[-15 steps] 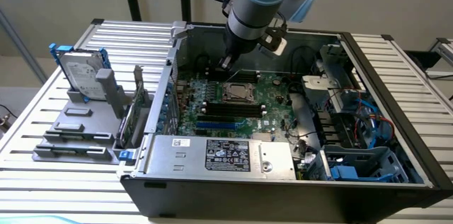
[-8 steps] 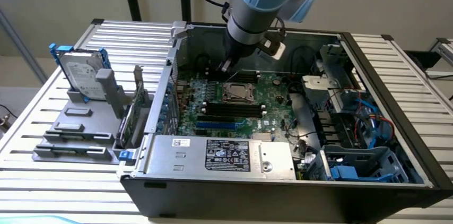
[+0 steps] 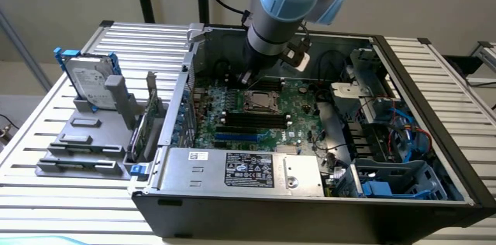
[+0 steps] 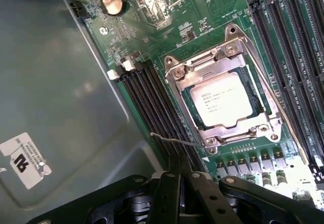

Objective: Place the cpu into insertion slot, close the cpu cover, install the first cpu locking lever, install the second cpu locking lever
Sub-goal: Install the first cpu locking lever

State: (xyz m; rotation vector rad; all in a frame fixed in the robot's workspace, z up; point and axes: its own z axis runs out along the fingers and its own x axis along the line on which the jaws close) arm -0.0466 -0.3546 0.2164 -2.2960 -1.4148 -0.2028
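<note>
The cpu [image 4: 223, 100] lies flat in the insertion slot [image 4: 188, 98] on the green board, its pale metal top showing. The silver cpu cover [image 4: 195, 72] is folded down around it. One thin wire locking lever [image 4: 174, 141] juts out from the socket's corner over the black memory slots. A second lever [image 4: 276, 105] runs along the socket's far side. My gripper [image 4: 179, 171] is shut, its tips just short of the jutting lever and with nothing seen between them. In the exterior view my gripper [image 3: 245, 78] hangs inside the case just behind the socket [image 3: 258, 101].
Long black memory slots [image 4: 149, 95] flank the socket on both sides [image 4: 293, 41]. A coin battery [image 4: 112, 2] sits on the board. The grey case wall [image 4: 50, 82] is close beside me. A power supply [image 3: 240, 166], a blue drive cage [image 3: 395, 181] and a hard drive [image 3: 89, 79] on the outer stand are also here.
</note>
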